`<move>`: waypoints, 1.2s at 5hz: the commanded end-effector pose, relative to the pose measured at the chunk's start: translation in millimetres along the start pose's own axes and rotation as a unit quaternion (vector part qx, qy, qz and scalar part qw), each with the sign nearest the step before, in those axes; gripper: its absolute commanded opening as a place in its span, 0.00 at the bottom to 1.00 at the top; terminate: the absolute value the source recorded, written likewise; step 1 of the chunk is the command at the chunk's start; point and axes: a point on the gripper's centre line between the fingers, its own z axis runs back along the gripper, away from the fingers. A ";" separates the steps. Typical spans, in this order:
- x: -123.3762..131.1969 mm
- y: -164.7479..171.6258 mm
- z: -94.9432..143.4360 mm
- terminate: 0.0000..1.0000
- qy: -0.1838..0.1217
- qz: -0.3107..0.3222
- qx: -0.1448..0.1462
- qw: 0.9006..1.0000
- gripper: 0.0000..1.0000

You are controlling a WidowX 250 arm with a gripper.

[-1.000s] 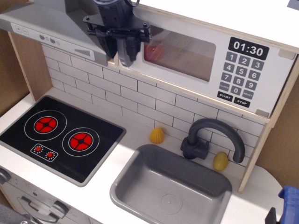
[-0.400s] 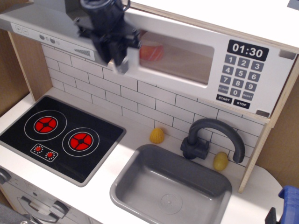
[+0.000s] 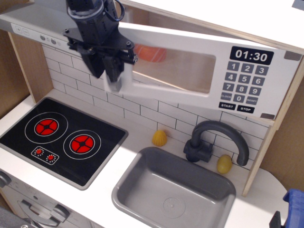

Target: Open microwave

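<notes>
The microwave (image 3: 223, 71) sits up high at the far right of the toy kitchen, above the tile wall. Its white door (image 3: 190, 88) is swung part way out, with the left edge sticking toward us and a gap showing at the top. The black gripper (image 3: 114, 78) is at that left edge of the door, closed around the grey handle (image 3: 115, 84), which is mostly hidden behind the fingers. Through the clear window you can see something orange-red (image 3: 149, 53) inside. The black keypad (image 3: 243, 80) with the clock that says 01:30 is on the right end of the door. Left of the gripper is the grey range hood (image 3: 42, 33). Down below is the white worktop (image 3: 137, 137) with a black stove (image 3: 61, 137) with two red rings on the left, and a grey sink (image 3: 173, 192) on the right. A dark tap (image 3: 216, 140) bends over the sink. One yellow toy food piece sits left of the tap and another yellow toy food piece sits right of it. Something blue (image 3: 294, 204) peeks in at the near right corner. A second ago the door was flat and shut and the gripper was higher up and more to the right; now the gripper has come left and nearer to us, and the door has come out with it.
</notes>
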 end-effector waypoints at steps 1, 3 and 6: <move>-41.3 6.9 36.9 0.00 0.095 0.039 -0.036 0.994 1.00; -60.8 63.0 41.8 0.00 0.133 0.073 -0.017 0.988 1.00; 3.4 86.3 12.6 0.00 0.047 0.205 0.054 0.976 1.00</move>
